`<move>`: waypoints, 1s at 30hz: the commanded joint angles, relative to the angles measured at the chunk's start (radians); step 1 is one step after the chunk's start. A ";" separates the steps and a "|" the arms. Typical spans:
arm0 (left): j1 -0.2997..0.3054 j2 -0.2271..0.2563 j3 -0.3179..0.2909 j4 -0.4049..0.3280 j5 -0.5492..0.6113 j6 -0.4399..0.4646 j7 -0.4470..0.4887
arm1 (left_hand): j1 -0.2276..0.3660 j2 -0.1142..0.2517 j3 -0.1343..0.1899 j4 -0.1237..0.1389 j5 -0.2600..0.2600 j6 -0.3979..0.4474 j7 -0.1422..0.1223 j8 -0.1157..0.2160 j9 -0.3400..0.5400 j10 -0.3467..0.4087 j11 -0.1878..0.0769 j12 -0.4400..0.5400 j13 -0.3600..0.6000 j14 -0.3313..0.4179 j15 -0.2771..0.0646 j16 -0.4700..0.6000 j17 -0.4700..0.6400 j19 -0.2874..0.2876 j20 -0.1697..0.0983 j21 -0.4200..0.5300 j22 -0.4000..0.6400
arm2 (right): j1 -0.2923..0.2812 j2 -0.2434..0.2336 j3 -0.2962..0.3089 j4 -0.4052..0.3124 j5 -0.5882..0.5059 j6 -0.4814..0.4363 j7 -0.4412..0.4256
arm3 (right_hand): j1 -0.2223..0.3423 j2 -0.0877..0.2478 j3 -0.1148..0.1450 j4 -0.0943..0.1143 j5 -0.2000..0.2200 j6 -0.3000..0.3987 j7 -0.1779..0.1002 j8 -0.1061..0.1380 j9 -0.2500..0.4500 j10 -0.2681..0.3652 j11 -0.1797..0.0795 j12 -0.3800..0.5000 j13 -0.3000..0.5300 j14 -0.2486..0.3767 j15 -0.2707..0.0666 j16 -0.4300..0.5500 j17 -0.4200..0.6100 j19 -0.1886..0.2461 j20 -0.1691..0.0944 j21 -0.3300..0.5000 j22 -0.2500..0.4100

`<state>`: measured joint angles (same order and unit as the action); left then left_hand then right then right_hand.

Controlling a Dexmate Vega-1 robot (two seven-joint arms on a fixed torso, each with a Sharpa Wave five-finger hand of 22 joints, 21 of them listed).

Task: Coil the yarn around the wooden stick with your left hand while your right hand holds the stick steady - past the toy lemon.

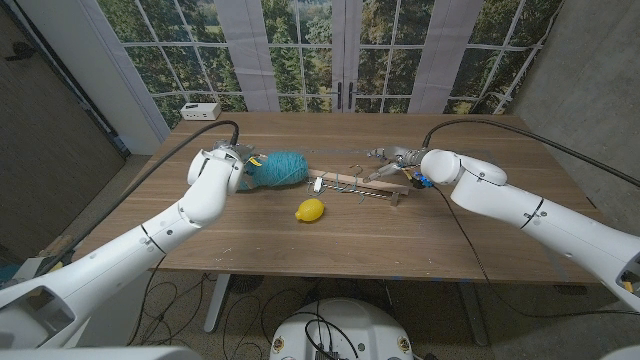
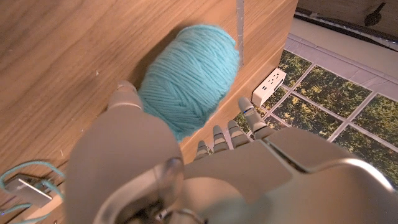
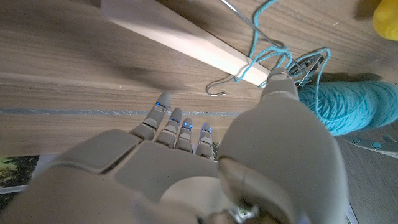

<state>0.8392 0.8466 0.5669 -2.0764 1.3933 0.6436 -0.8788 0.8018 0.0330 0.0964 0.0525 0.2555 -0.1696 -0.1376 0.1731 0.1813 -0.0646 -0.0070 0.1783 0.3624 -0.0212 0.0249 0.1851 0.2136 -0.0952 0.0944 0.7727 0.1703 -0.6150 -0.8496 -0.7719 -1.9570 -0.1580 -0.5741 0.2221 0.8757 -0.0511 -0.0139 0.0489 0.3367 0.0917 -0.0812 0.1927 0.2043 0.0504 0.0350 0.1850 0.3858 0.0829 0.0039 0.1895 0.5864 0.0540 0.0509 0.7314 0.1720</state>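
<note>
A teal yarn ball (image 1: 276, 170) lies left of centre on the table, and my left hand (image 1: 232, 160) is at its left end. In the left wrist view the ball (image 2: 189, 78) sits between the thumb and the straight fingers (image 2: 230, 134); the thumb is against it and I see no closed grip. The wooden stick (image 1: 362, 184), with a wire hook at its middle, lies to the ball's right, and a yarn strand (image 3: 261, 50) runs to it. My right hand (image 1: 400, 158) hovers open over its right end; the stick (image 3: 180, 40) is beyond the fingers (image 3: 177, 127). The toy lemon (image 1: 311, 209) lies in front.
A white power strip (image 1: 200, 110) sits at the table's back left corner. Black cables run in from both sides to my wrists. A small metal clip (image 2: 28, 186) with yarn on it lies by the stick's left end.
</note>
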 commanded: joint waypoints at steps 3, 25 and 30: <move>0.242 0.002 -0.263 -0.142 -0.437 -0.084 0.598 | -0.064 0.052 0.000 0.040 -0.012 0.033 -0.019 0.024 0.000 0.032 -0.021 0.031 -0.021 0.031 -0.015 0.025 -0.003 0.001 -0.004 -0.018 0.003 | -0.176 0.025 0.162 0.077 0.099 0.326 -0.280 | -0.078 0.027 -0.023 0.052 0.006 0.051 0.005 0.021 0.000 0.037 0.002 0.020 -0.018 0.011 0.006 0.014 -0.023 0.019 0.011 -0.020 0.000; 0.257 -0.194 -0.438 0.290 -1.701 -0.870 0.814 | -0.222 0.171 0.105 0.127 -0.026 0.095 0.129 0.009 -0.004 0.071 0.018 0.020 -0.119 0.034 -0.006 0.007 -0.022 0.067 -0.054 -0.059 0.007 | -0.263 0.273 0.291 0.422 0.370 0.991 -0.399 | -0.270 0.122 -0.062 0.124 -0.007 0.068 -0.031 0.003 -0.009 0.085 -0.039 0.015 -0.084 0.051 -0.020 0.014 -0.118 0.114 -0.069 -0.051 -0.004; 0.200 -0.199 -0.399 0.383 -1.856 -0.952 0.717 | -0.269 0.170 0.110 0.138 -0.018 0.079 0.145 0.004 -0.005 0.041 0.012 0.010 -0.135 0.004 -0.010 0.000 -0.023 0.051 -0.073 -0.072 0.008 | -0.263 0.328 0.308 0.491 0.444 1.076 -0.370 | -0.297 0.122 -0.074 0.124 -0.009 0.069 -0.012 0.003 -0.010 0.091 -0.032 0.014 -0.095 0.054 -0.024 0.012 -0.134 0.123 -0.081 -0.058 -0.005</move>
<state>1.1055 0.6883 0.1400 -1.8884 0.5011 -0.0111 -0.1066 0.5515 0.2036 0.1987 0.1870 0.2272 -0.0801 -0.0013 0.1808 0.1766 -0.0058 0.0055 0.1936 0.2317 -0.0039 0.0141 0.1884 0.1905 -0.0326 0.0313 0.7061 0.1749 -0.8543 -0.6422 -0.5143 -1.6229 0.1315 0.2565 -0.1606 0.5929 0.0727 -0.0796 0.1700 0.3288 0.1583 -0.1073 0.1957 0.1935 0.1342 0.0000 0.1995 0.2932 0.1270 -0.0179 0.1973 0.4564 0.1648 -0.0250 0.6764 0.1672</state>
